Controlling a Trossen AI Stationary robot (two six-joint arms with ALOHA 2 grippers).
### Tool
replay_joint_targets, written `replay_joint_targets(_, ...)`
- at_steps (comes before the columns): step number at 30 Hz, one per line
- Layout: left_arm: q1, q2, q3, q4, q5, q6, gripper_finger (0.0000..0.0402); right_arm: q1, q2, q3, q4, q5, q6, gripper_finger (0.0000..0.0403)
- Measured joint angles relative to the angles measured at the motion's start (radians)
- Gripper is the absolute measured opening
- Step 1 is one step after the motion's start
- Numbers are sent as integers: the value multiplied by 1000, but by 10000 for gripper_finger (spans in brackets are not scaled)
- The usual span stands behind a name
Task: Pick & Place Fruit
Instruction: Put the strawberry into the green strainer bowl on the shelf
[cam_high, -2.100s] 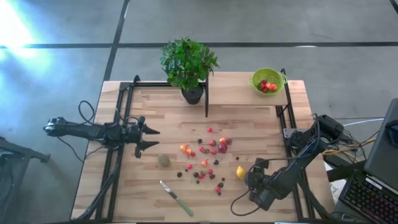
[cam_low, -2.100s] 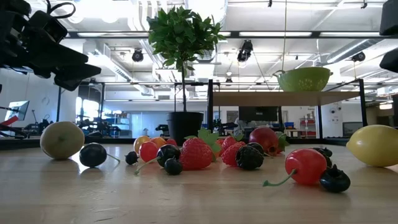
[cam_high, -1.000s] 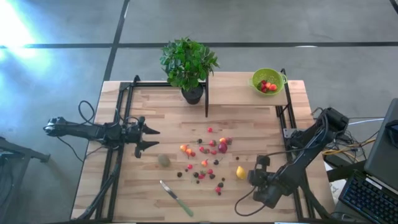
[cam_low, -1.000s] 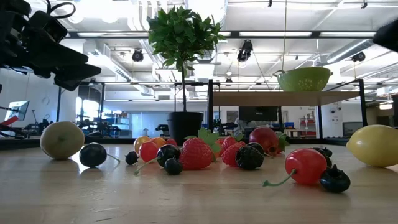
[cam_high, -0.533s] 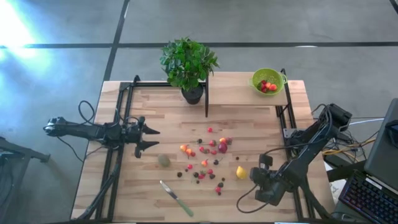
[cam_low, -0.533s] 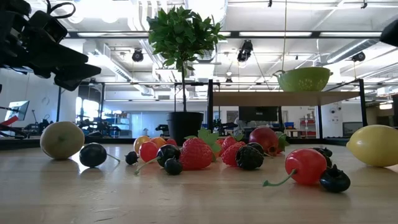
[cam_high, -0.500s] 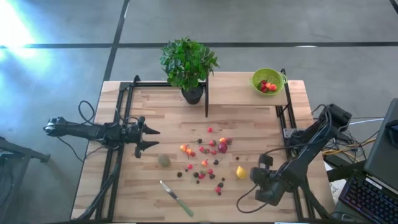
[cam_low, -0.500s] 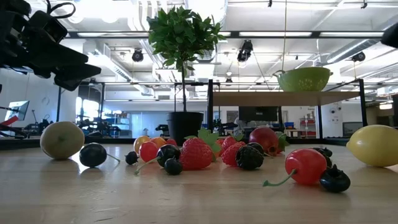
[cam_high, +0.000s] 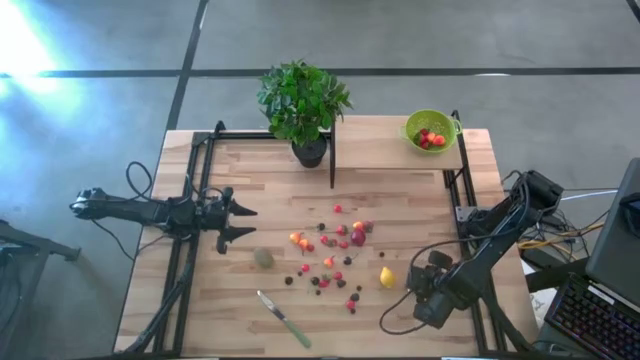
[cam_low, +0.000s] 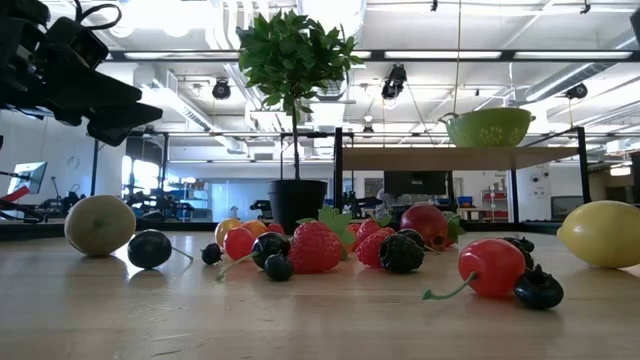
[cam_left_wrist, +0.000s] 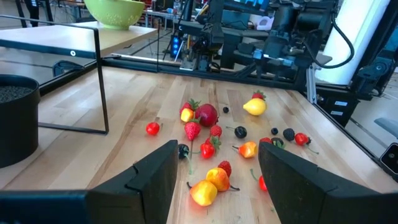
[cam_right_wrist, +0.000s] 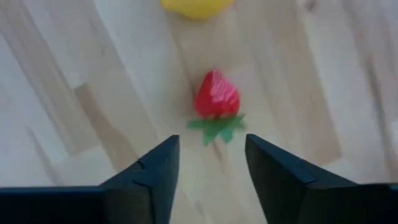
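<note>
Wood table (cam_high: 400, 175); right gripper (cam_right_wrist: 208, 162) open over strawberry (cam_right_wrist: 217, 94).

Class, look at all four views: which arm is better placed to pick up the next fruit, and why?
Probably the right. The right gripper is open with a strawberry just ahead of its fingers, the lemon beyond. The left gripper waits open at the table's left edge, farther from the pile.

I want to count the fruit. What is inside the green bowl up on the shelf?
From above, the green bowl holds a few small red and orange fruits. From table height only its outside shows, so anything lying underneath those fruits is hidden.
</note>
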Motion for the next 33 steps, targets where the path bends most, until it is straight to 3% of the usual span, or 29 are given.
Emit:
replay_joint_targets(3, 0, 0, 0, 0, 0, 0, 229, 6, 3, -1, 1, -59, 52, 205)
replay_joint_targets(8, 0, 0, 0, 0, 0, 0, 229, 19, 3, -20, 20, -55, 106, 220)
replay_joint_targets(22, 0, 0, 0, 0, 0, 0, 229, 17, 5, -178, 185, -45, 143, 198)
replay_joint_targets(33, 0, 0, 0, 0, 0, 0, 229, 16, 5, -194, 258, 44, 115, 203)
